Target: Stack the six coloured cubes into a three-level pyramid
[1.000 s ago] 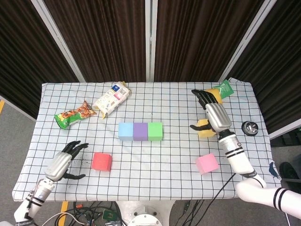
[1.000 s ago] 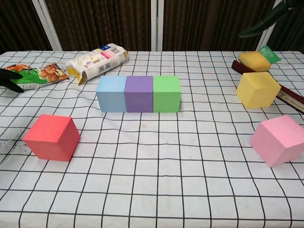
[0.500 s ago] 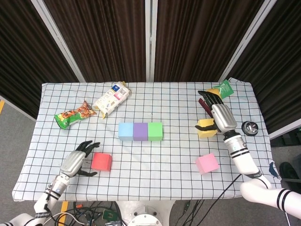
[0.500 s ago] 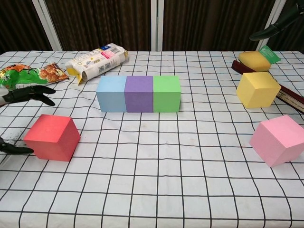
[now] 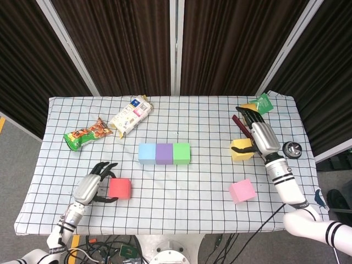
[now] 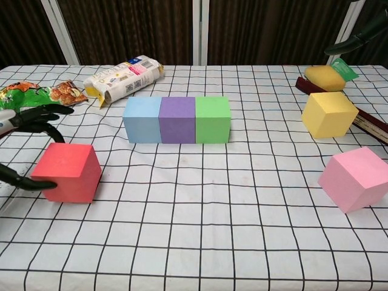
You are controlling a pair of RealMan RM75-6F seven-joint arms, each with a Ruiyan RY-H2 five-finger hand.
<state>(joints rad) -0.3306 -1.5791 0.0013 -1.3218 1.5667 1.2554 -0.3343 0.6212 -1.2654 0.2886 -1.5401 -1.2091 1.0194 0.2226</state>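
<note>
Base row blue [image 5: 146, 153], purple [image 5: 164, 153], green [image 5: 182, 153] set touching mid-tabletop [image 5: 181, 115]. Left of row: left robot hand [image 5: 94, 182] spread around red cube [image 5: 119, 188], thumb touching, not gripped. Right of row: right robot hand [image 5: 259, 135] open over yellow cube [image 5: 240, 149], empty; pink cube [image 5: 242, 191] nearer.

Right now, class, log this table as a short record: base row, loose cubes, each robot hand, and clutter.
base row: blue cube, purple cube, green cube, side by side, touching
loose cubes: red cube, yellow cube, pink cube
left robot hand: fingers spread around the red cube, grip not confirmed
right robot hand: open, beside the yellow cube
clutter: snack bag, white packet, sponge
</note>
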